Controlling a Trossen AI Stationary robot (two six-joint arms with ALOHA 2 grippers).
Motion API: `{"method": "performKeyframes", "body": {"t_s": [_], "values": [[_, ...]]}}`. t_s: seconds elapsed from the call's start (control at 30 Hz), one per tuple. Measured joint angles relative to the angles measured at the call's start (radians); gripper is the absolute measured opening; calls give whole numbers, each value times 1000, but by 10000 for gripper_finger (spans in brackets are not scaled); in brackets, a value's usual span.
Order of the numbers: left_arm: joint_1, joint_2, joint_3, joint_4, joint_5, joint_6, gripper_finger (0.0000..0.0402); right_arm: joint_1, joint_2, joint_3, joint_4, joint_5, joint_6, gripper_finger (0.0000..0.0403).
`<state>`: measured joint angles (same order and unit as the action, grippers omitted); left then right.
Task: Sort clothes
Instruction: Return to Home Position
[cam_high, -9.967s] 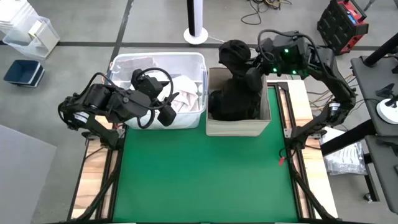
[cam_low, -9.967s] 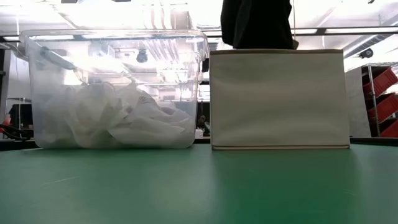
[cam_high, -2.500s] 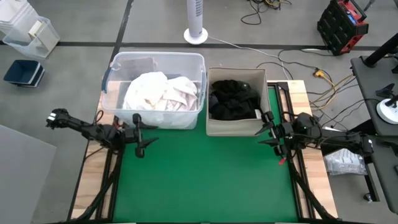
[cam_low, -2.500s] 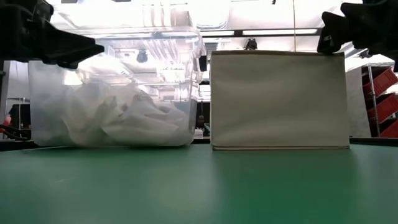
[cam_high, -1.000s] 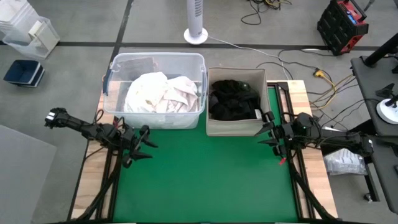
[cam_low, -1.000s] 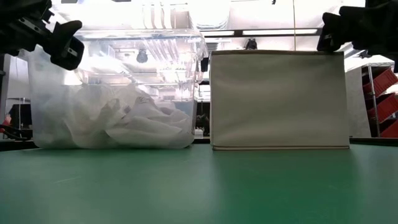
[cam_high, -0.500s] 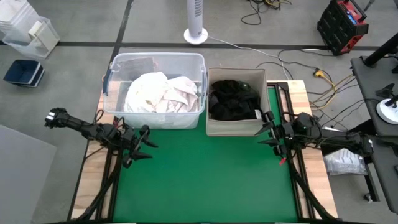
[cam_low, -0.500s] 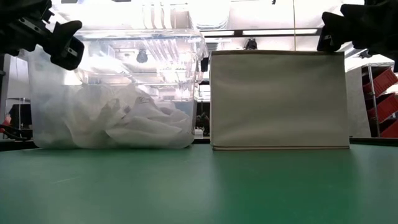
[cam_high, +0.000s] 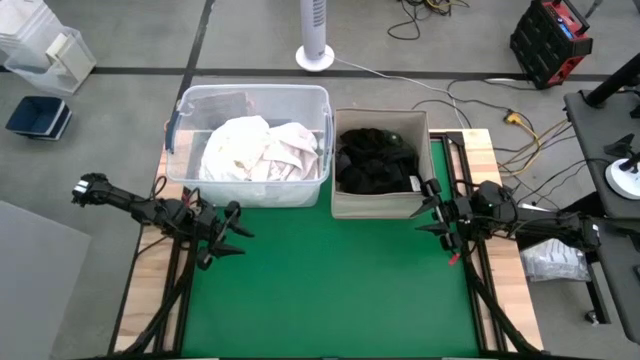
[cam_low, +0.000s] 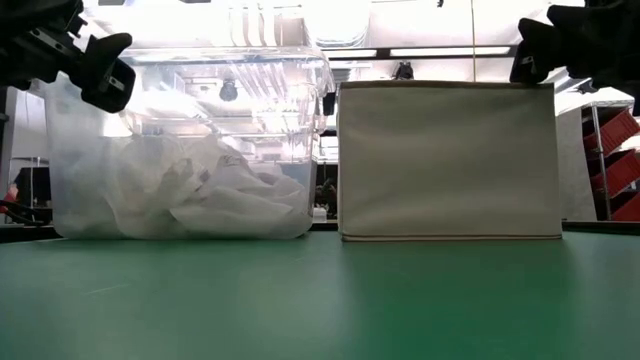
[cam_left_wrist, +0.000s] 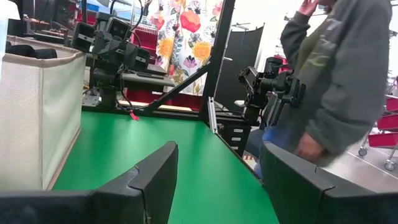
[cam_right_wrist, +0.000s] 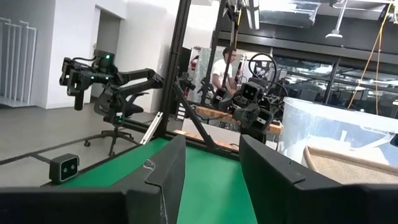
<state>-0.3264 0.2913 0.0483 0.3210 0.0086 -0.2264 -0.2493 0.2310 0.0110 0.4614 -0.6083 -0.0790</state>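
Now, clothes (cam_high: 255, 150) in bins (cam_high: 250, 91), left gripper (cam_high: 236, 231), right gripper (cam_high: 427, 208) flanking mat (cam_high: 330, 290) (jaws apart).

"Where does the light come from?"

"Overhead. In the low view the ceiling lights (cam_low: 300, 20) burn out to white. Their glare passes through the transparent bin (cam_low: 280, 100), so the white clothes (cam_low: 200, 190) inside look pale and washed."

"And the arms?"

"Backlit. The left gripper (cam_low: 112, 65) and right gripper (cam_low: 525, 52) are plain black shapes against that brightness."

"Shadows on the table?"

"Soft ones. From above, the green mat (cam_high: 330, 290) is evenly lit, with faint shadow under the arms. The black clothes (cam_high: 375, 160) in the fabric bin (cam_high: 380, 205) show hardly a fold."

"The wrist views?"

"On the left, the room behind the person (cam_left_wrist: 336, 87) is blown out. On the right, a ceiling lamp (cam_right_wrist: 273, 5) glares."
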Motion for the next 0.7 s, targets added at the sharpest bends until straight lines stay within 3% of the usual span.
{"method": "performKeyframes", "body": {"t_s": [0.7], "values": [[0,0,0,0,0,0,204,0,0,0,0,0,-1,119]]}}
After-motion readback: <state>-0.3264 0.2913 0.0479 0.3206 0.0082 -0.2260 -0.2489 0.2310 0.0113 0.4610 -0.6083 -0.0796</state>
